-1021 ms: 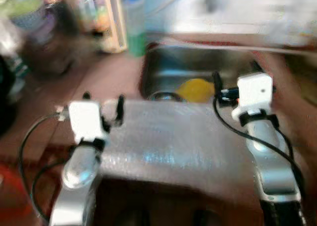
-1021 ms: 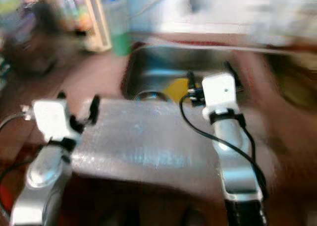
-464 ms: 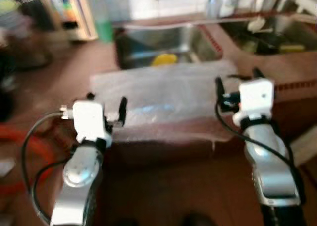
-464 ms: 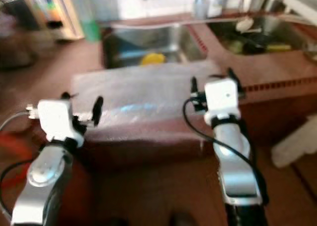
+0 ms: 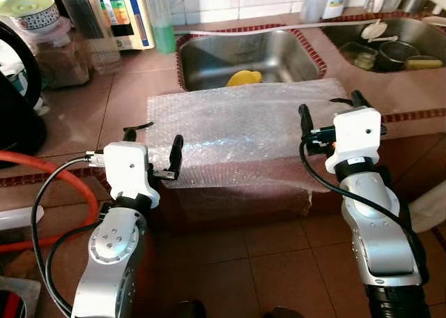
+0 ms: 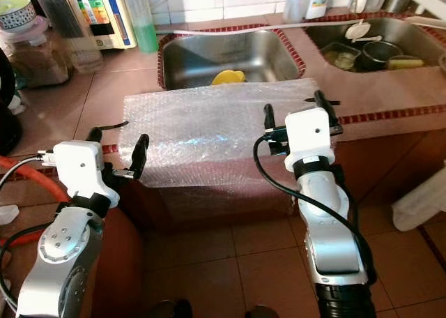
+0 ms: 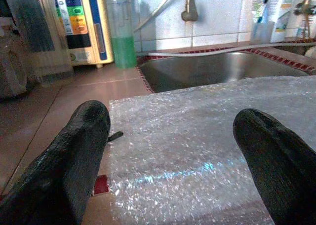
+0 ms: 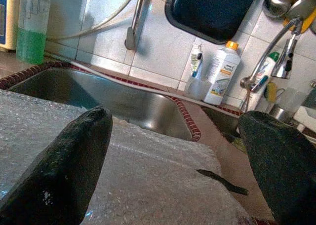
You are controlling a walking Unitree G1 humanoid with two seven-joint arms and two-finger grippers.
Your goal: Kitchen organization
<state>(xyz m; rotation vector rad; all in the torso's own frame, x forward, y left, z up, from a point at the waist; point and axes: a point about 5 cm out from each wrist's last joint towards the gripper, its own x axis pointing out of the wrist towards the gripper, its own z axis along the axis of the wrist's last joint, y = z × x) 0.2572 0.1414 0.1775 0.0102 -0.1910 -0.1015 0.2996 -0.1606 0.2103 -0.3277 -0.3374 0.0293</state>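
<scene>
Bubble wrap (image 5: 244, 133) is lying on the counter (image 5: 132, 95) before the sink (image 5: 247, 53), overhanging its edge. Blur has cleared and the view has widened, so approach seems finished. Left gripper (image 5: 152, 149) and right gripper (image 5: 331, 112) are being held released at its near corners.

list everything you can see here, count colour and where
bubble wrap sheet: one, clear, spread on the counter in front of the near sink, front edge overhanging
sinks: two, steel; near sink behind the sheet, far sink to its right with dishes in it
yellow object: one, in the near sink
soap bottle: one, green liquid, left of the near sink
hose: one, orange, at the left counter edge
bowl: one, green and white, atop a jar far left
left tool: black fingers open, at the sheet's left front corner
right tool: black fingers open, over the sheet's right edge
</scene>
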